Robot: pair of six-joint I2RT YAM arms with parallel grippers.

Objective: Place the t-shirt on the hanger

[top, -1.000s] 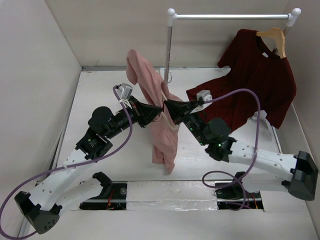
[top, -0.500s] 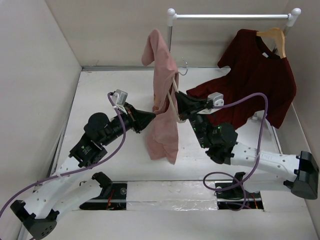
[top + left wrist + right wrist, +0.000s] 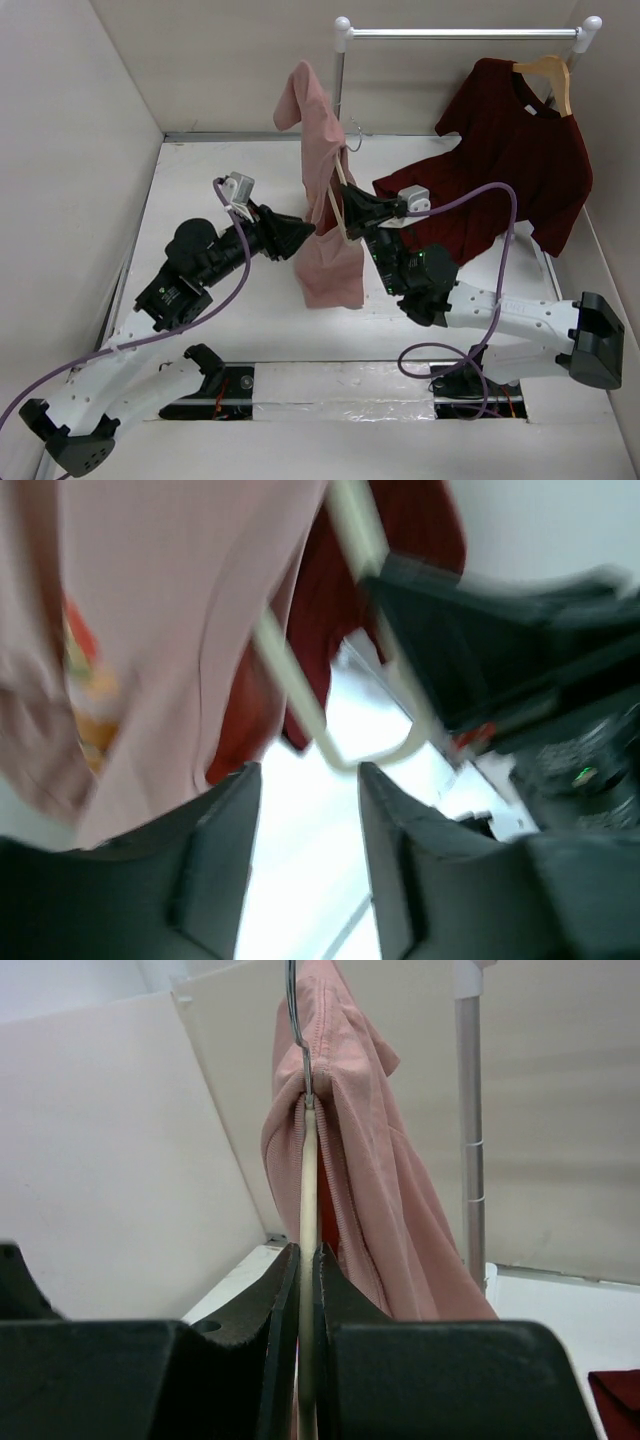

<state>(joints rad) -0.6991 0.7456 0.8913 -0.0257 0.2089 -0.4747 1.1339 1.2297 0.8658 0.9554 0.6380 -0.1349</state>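
The salmon-pink t-shirt (image 3: 322, 190) hangs in the air, draped over the pale cream hanger (image 3: 341, 196), whose metal hook (image 3: 356, 134) sticks up near the rack pole. My right gripper (image 3: 349, 207) is shut on the hanger's thin bar (image 3: 308, 1190), with the t-shirt (image 3: 375, 1170) falling on both sides of it. My left gripper (image 3: 306, 236) stands open just left of the cloth, nothing between its fingers (image 3: 225, 850). In the left wrist view the hanger's lower corner (image 3: 345, 755) and the printed t-shirt (image 3: 170, 600) lie just beyond the left gripper (image 3: 307, 775).
A dark maroon t-shirt (image 3: 520, 160) hangs on a tan wooden hanger (image 3: 552, 78) from the rack rail (image 3: 460, 33) at the back right. The rack's pole (image 3: 340, 95) stands right behind the pink cloth. Walls close in on the left and right.
My left gripper has opened and let go of the t-shirt, which now hangs free from the hanger. The right arm raised the hanger slightly.
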